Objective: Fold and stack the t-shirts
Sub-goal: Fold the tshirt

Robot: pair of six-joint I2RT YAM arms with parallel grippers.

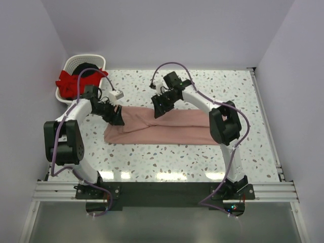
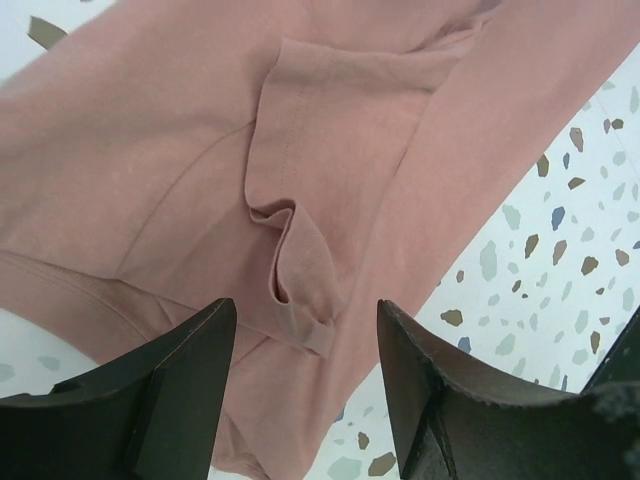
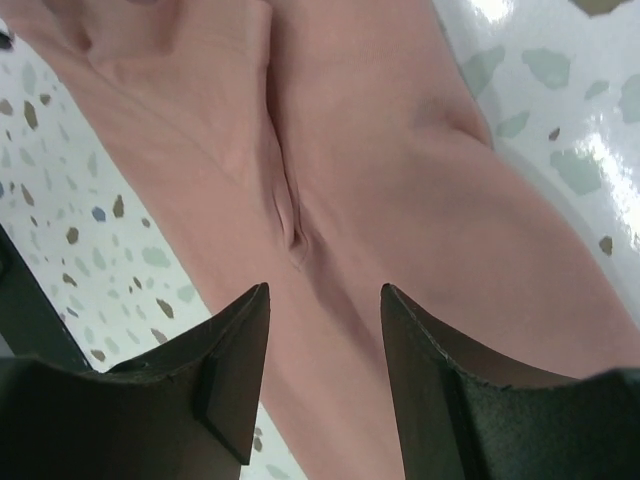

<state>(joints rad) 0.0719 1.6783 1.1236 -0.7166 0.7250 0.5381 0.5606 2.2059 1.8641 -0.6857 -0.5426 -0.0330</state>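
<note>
The salmon-pink t-shirt (image 1: 167, 127) lies folded into a long band across the middle of the table. My left gripper (image 1: 117, 119) is open just above its left end, over a rumpled sleeve fold (image 2: 300, 270). My right gripper (image 1: 158, 110) is open above the shirt's upper edge near the middle, over a crease (image 3: 295, 235). Neither holds cloth. The red t-shirt (image 1: 68, 81) and the black t-shirt (image 1: 87, 68) lie in the white basket (image 1: 96, 61) at the far left.
The white slatted basket stands on the table's far-left corner. Speckled tabletop (image 1: 167, 162) shows in front of the shirt and to its right. Purple cables loop above both arms.
</note>
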